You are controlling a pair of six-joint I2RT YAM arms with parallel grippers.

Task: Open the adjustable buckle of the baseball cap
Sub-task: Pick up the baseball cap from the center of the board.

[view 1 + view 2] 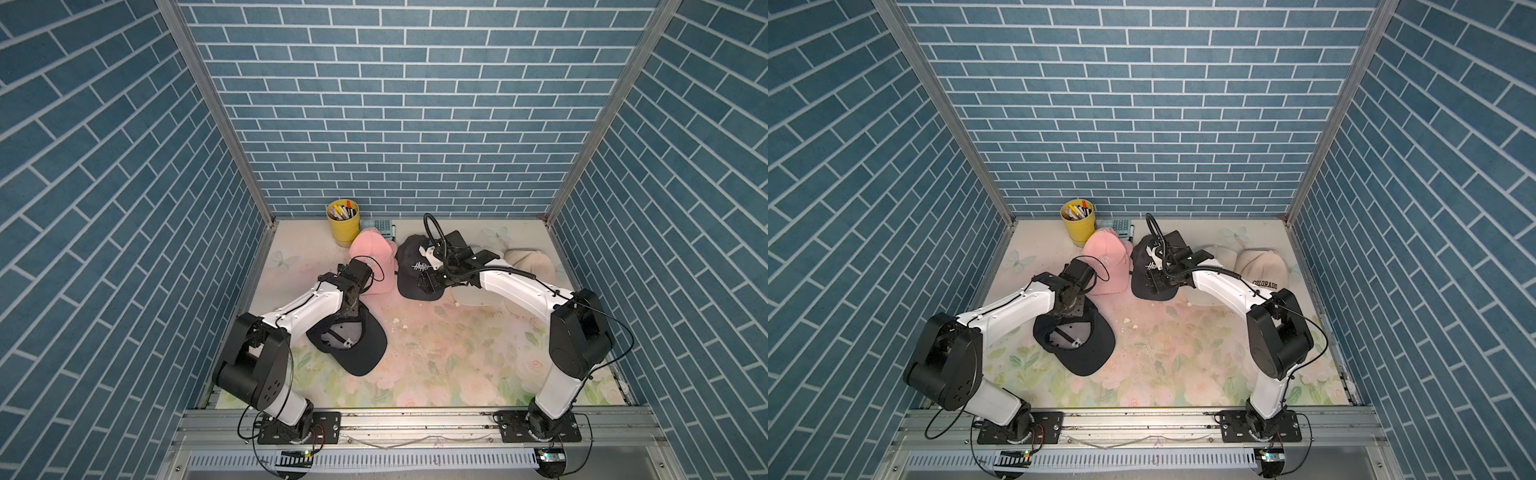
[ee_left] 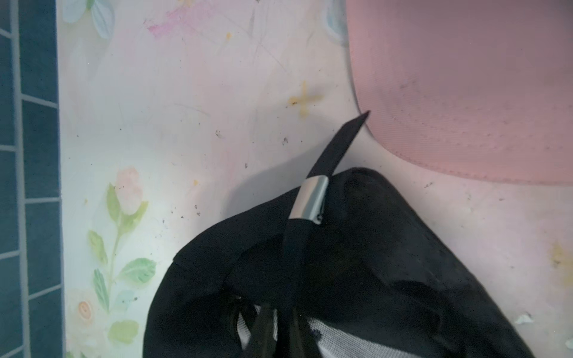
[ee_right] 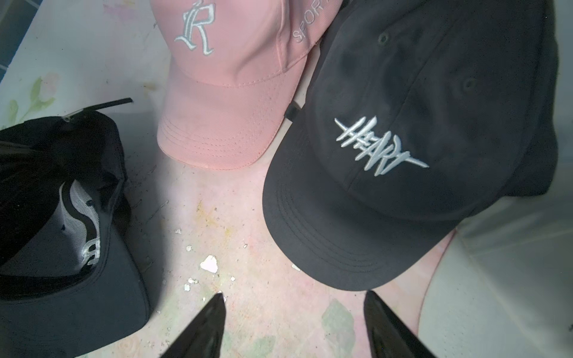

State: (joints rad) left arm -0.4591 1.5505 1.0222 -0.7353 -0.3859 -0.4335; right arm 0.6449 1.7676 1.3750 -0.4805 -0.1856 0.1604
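Your left gripper [image 1: 348,322] is clenched on the black fabric strap [image 2: 338,148] of the upturned black baseball cap [image 1: 353,345] — the silver metal buckle [image 2: 308,198] sits on the strap just ahead of the fingertips. The strap's tip almost meets the brim edge of the pink cotton cap [image 2: 465,93]; toward the blue brick-patterned wall [image 2: 31,186] the floral-printed table [image 2: 186,108] lies open. Your right gripper [image 3: 294,313] hangs released — table between its fingertips, the brim of the black HEART-stitched cap [image 3: 387,155] just ahead.
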